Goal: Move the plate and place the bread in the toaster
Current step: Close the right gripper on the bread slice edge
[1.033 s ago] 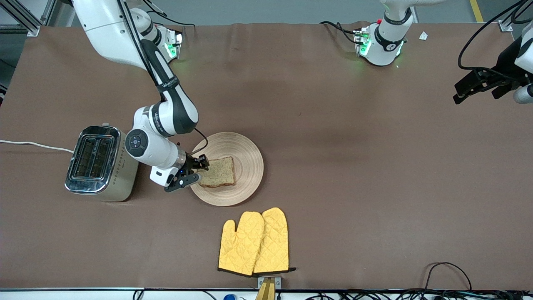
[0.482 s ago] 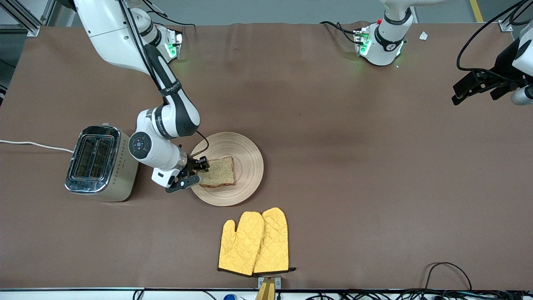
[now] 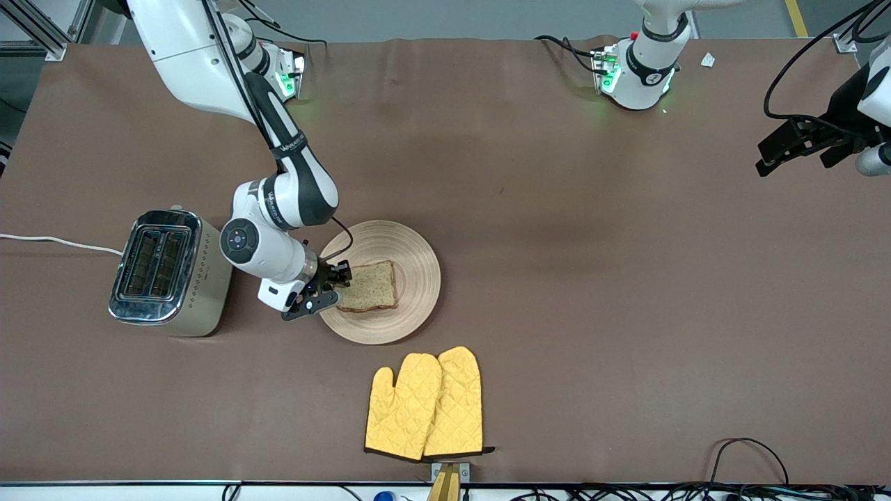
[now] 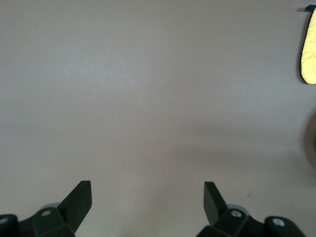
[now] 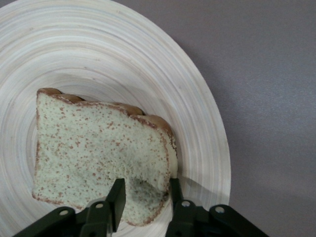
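Observation:
The square slice of bread (image 3: pixel 370 286) (image 5: pixel 94 148) lies on the round wooden plate (image 3: pixel 412 254) (image 5: pixel 148 54), at the plate's side toward the toaster (image 3: pixel 163 275). My right gripper (image 3: pixel 333 286) (image 5: pixel 146 195) comes in low from the toaster's side and is closing on the bread's corner. One finger presses the crumb face and the other sits against the crust, with the bread dented between them. My left gripper (image 3: pixel 766 158) (image 4: pixel 148 197) waits open in the air at the left arm's end of the table, over bare cloth.
A pair of yellow oven mitts (image 3: pixel 424 403) (image 4: pixel 310 49) lies nearer the front camera than the plate. The toaster's white cord (image 3: pixel 56 241) runs off the right arm's end of the table. Brown cloth covers the table.
The right gripper's jaws have narrowed onto the bread's corner, and the slice has shifted slightly on the plate. The left arm has hardly moved.

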You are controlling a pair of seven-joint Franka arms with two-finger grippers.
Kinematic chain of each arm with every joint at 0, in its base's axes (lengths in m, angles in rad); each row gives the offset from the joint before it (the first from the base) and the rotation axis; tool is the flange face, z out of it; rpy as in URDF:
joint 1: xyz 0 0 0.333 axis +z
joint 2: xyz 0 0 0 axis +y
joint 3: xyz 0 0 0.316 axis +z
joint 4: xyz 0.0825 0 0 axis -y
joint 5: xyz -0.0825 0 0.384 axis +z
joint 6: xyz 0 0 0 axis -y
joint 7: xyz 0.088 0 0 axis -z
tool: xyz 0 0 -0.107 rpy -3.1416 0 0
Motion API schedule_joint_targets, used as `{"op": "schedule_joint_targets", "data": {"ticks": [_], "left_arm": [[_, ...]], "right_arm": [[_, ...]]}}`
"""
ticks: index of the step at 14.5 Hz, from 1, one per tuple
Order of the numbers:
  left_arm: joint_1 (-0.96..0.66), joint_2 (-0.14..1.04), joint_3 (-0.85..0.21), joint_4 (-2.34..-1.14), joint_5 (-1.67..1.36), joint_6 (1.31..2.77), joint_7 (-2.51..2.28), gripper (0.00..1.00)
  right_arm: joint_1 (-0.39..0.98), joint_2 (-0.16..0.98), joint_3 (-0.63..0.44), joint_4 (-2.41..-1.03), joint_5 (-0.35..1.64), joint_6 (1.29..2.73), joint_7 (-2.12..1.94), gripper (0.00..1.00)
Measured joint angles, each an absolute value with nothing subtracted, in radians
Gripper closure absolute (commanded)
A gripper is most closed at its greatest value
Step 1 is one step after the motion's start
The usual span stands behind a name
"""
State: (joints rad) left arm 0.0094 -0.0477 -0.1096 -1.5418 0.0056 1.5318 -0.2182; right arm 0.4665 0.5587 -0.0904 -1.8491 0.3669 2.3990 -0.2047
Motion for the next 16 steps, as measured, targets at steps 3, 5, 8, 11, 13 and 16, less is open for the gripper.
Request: {"op": "schedule_joint_targets", "data": {"ticks": [3,5,8,11,13,16], "left_arm": [[0.009,-0.043,-0.110,-1.543,0.006,1.534,-0.218,0.00],[0.006,-0.042,-0.110,-1.543,0.006,1.536,-0.218,0.00],[0.001,-0.038,-0.111,-1.543,0.006,1.538,-0.218,0.00],[0.000,-0.026,-0.111,-1.543,0.006,1.552,-0.218,0.00],[-0.001,-0.018,-0.112,-1.543,0.006,1.570,-0.218,0.00],[-0.002,-0.013,-0.117,-1.540,0.006,1.582,-0.218,0.00]], "right_arm": [[0.480,0.559,-0.091,-1.850,0.363,2.407,-0.204,0.57],[0.492,0.560,-0.097,-1.851,0.361,2.410,-0.197,0.56],[0.557,0.563,-0.152,-1.853,0.350,2.411,-0.178,0.56],[0.615,0.567,-0.204,-1.853,0.345,2.412,-0.170,0.56],[0.621,0.570,-0.210,-1.853,0.325,2.414,-0.168,0.56],[0.620,0.574,-0.219,-1.853,0.319,2.415,-0.167,0.56]]}}
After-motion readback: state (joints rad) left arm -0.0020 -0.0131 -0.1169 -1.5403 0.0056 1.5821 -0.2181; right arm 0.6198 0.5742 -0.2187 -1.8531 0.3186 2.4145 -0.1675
